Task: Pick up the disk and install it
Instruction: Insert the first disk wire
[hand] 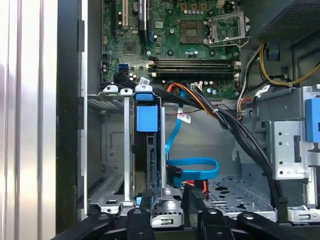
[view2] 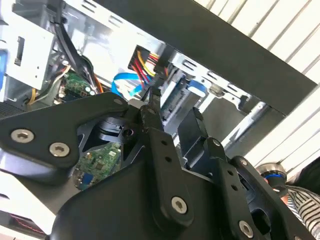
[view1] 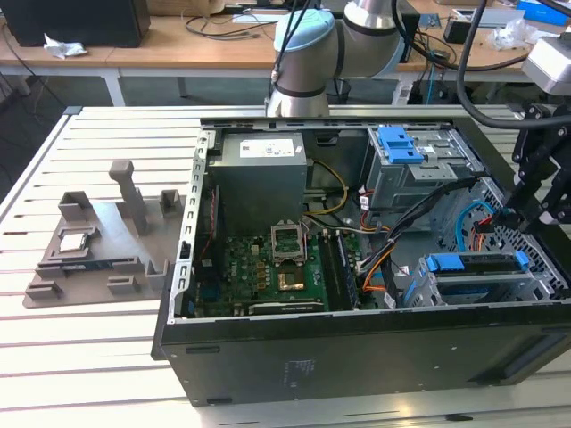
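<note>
My claw (hand: 169, 195) hangs at the open end of the drive cage (hand: 112, 150). The two fingers (hand: 145, 197) stand apart with a clear gap between them and clamp nothing, so I call it released. The second wrist view shows the same claw (view2: 172, 112) with daylight between the tips.

The disk (hand: 146, 120) sits on edge in a slot of that cage, right ahead of my fingers. Its blue rail is at the far end, and its near end lies just beside the tips. I cannot tell whether they touch. Its long axis points straight away from me, in line with my reach.

In the exterior view the claw (view1: 526, 214) is at the case's far side on the exterior view's right. The disk (view1: 473, 265) lies from it toward seven o'clock, close by. There its length runs nine to three o'clock, and it looks seated level in the cage with its blue rail uppermost.

Beyond the disk a looped blue cable (hand: 192, 167) lies on the case floor. Farther on is the green board (hand: 175, 30).

The exterior view adds what my wrist cameras lack. An upper cage carries a bare blue bracket (view1: 399, 143) toward eleven o'clock from the disk. A grey tray (view1: 98, 241) rests on the table (view1: 89, 357) outside the case, out at nine o'clock.
</note>
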### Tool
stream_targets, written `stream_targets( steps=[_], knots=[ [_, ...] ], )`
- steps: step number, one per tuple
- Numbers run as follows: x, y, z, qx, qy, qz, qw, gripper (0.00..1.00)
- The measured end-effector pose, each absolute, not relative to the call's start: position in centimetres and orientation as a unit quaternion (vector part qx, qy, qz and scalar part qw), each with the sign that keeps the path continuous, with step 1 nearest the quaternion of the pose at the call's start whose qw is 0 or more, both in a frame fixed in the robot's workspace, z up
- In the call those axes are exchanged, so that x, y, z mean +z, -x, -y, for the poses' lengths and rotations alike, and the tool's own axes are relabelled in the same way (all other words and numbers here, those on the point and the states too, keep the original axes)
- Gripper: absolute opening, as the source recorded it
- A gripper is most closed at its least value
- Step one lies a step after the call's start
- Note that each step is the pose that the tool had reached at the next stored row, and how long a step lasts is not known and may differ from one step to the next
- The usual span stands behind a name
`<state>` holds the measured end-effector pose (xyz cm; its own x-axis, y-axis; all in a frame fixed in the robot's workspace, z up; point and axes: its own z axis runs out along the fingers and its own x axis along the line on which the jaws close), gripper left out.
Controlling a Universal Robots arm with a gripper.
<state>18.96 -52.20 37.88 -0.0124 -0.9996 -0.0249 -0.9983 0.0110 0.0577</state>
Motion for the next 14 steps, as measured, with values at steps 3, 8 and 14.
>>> stream_targets(
  steps=[3,8,14],
  knots=[
    [37.8,-19.0,51.1,-0.029,-0.703,0.711,0.011,0.42],
    [36.9,-19.2,50.1,-0.029,-0.703,0.711,0.012,0.42],
    [36.3,-19.4,50.1,-0.029,-0.702,0.711,0.012,0.42]
  ],
)
